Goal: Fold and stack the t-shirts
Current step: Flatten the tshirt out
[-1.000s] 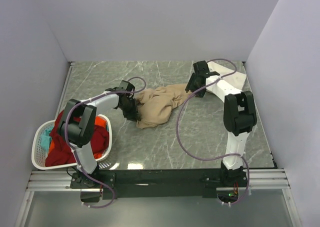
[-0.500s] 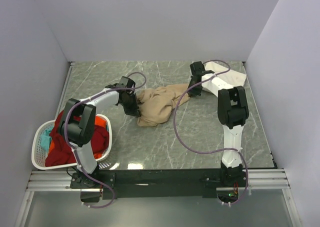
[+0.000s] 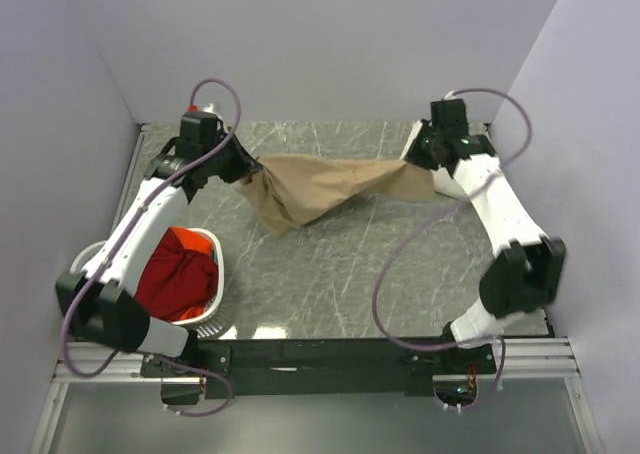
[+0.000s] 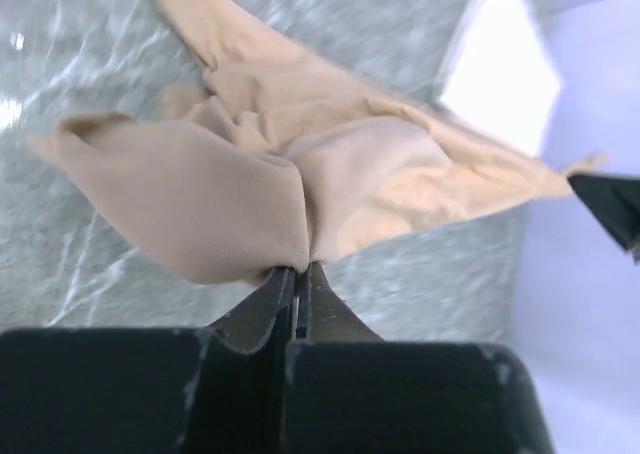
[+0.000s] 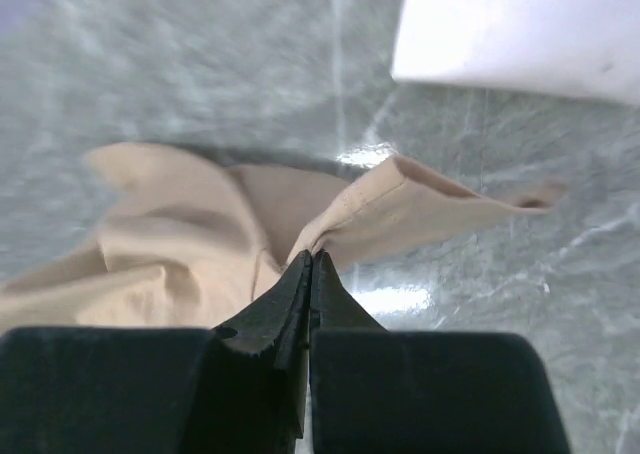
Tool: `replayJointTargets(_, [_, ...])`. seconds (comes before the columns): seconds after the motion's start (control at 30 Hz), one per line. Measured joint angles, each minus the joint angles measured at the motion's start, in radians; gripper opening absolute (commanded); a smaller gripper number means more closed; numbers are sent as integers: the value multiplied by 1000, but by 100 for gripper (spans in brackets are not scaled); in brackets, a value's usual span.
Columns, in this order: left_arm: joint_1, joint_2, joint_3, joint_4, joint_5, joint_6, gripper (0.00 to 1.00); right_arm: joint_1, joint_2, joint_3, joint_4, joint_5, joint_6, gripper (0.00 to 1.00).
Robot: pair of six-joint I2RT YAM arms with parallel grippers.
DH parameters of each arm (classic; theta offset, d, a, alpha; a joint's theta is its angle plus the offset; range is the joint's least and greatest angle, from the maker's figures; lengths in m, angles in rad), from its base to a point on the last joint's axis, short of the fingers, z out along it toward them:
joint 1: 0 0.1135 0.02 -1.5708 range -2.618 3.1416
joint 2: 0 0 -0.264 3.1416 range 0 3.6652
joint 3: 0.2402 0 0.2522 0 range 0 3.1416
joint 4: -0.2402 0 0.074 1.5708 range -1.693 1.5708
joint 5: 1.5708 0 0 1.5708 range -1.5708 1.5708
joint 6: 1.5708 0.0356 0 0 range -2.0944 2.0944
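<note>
The left fingers [image 4: 272, 302] and right fingers [image 5: 288, 296] are pinching shut on opposite ends of the tan t-shirt [image 3: 320, 186], which is hanging over the surface [image 3: 330, 274], long axis running 9 to 3 o'clock between them.

Top view: fingertips of the left gripper [image 3: 240, 167] and right gripper [image 3: 418, 160] are covered by the tan shirt [image 3: 320, 186]. The basket [image 3: 212, 244] is half hidden under the left arm [image 3: 125, 249]. Only part of the red shirt [image 3: 178, 274] is seen, and what lies beneath cannot be told.

Right wrist view: the white folded shirt [image 5: 510, 34] is cut off at the top and right edges, the tan shirt at the left edge.

Left wrist view: the table [image 4: 80, 64] is blurred and the white folded shirt is washed out. A dark part [image 4: 612, 206] is cut off at the right edge and not identified.
</note>
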Motion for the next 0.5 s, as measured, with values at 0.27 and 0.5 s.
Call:
replayJointTargets(0.27, [34,-213,38,-40,-18,-38,0,4,-479,-123,-32,108,6,0])
replayJointTargets(0.5, [43,-271,47,-10,53,-105,0,3,-700,-221,-48,209,24,0])
